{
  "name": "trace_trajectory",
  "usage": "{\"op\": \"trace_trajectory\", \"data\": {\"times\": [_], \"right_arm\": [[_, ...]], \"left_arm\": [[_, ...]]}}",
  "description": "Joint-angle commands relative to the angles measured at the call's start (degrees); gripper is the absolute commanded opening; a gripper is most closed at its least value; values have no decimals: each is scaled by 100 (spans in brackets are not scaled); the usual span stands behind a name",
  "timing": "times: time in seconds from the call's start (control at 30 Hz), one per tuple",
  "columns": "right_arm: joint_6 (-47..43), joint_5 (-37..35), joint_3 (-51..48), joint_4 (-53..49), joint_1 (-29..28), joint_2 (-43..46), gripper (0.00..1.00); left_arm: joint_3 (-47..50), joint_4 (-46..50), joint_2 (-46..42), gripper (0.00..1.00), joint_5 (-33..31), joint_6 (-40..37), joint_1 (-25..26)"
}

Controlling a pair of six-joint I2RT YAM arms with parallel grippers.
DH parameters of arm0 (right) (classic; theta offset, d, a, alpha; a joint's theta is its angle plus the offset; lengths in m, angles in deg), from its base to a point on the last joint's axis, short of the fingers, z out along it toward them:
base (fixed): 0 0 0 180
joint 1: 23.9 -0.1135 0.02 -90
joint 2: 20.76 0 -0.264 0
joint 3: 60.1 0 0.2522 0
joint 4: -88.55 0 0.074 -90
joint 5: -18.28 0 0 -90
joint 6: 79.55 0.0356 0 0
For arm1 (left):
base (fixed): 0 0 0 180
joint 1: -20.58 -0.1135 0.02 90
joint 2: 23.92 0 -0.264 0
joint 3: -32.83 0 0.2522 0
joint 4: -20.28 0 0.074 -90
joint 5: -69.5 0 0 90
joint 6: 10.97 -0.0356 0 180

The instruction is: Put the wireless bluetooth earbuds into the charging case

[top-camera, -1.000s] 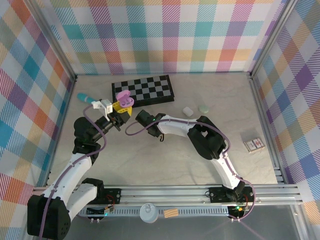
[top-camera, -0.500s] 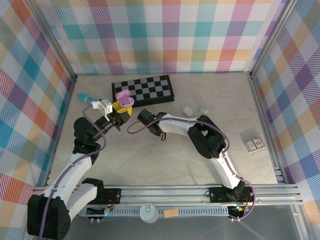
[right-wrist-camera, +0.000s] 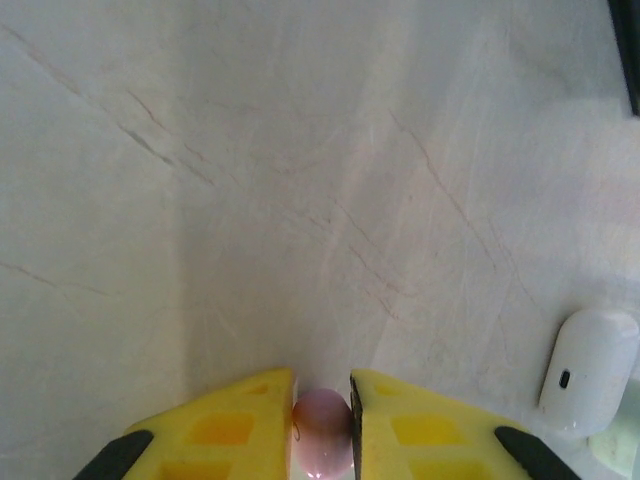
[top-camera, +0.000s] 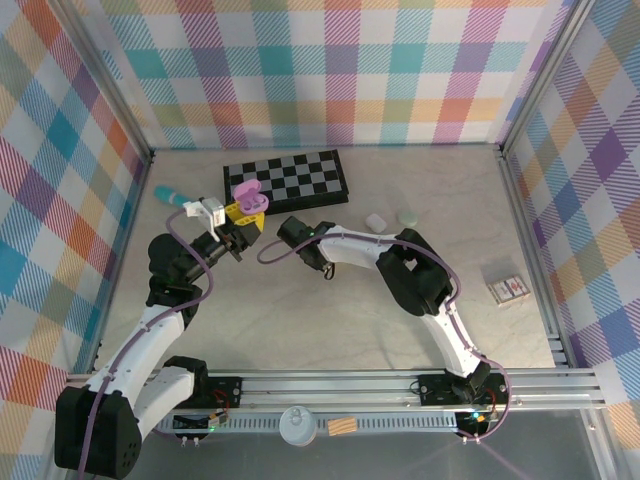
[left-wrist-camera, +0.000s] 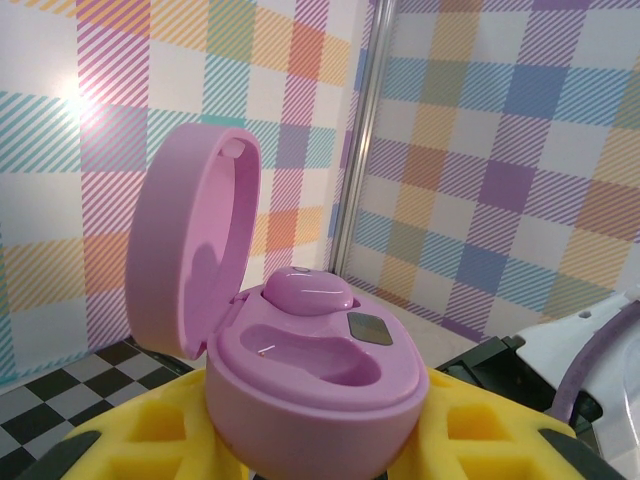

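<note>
My left gripper [left-wrist-camera: 310, 445] is shut on an open pink charging case [left-wrist-camera: 310, 395], its yellow fingers [left-wrist-camera: 130, 440] on either side of the base. The lid [left-wrist-camera: 190, 250] stands up on the left. One pink earbud [left-wrist-camera: 305, 290] sits in the far socket, and the near socket [left-wrist-camera: 310, 352] is bare. From above, the case [top-camera: 246, 196] is left of centre, by the chessboard. My right gripper [right-wrist-camera: 322, 405] is part open around a second pink earbud [right-wrist-camera: 322, 435], just above the tabletop. That gripper [top-camera: 282, 229] hangs close to the right of the case.
A folded chessboard [top-camera: 290, 178] lies behind the case. A white case [right-wrist-camera: 590, 365] and a pale green case [top-camera: 408, 215] lie right of centre. A teal object [top-camera: 168, 196] is at the far left and a small card box [top-camera: 508, 289] near the right wall.
The right gripper has shifted slightly to the right. The left arm and the pink case have stayed still.
</note>
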Motion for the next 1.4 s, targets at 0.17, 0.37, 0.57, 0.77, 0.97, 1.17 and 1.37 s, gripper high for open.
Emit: {"op": "trace_trajectory", "data": {"times": [0.17, 0.37, 0.57, 0.77, 0.97, 1.17, 1.37], "right_arm": [[638, 161, 299, -765, 132, 177, 23], [961, 550, 166, -765, 237, 411, 23], [857, 606, -31, -479, 257, 582, 32], [695, 669, -331, -313, 258, 847, 35], [337, 675, -654, -179, 249, 888, 34], [268, 658, -625, -115, 240, 692, 33], [145, 426, -480, -68, 240, 472, 30]], "left_arm": [[34, -392, 20, 23, 161, 42, -90], [29, -405, 41, 23, 169, 42, -92], [45, -463, 76, 23, 178, 77, -86], [52, -460, 87, 23, 179, 69, -92], [45, -506, 125, 23, 177, 87, -91], [58, -539, 152, 23, 187, 115, -90], [69, -514, 105, 23, 174, 113, -91]]}}
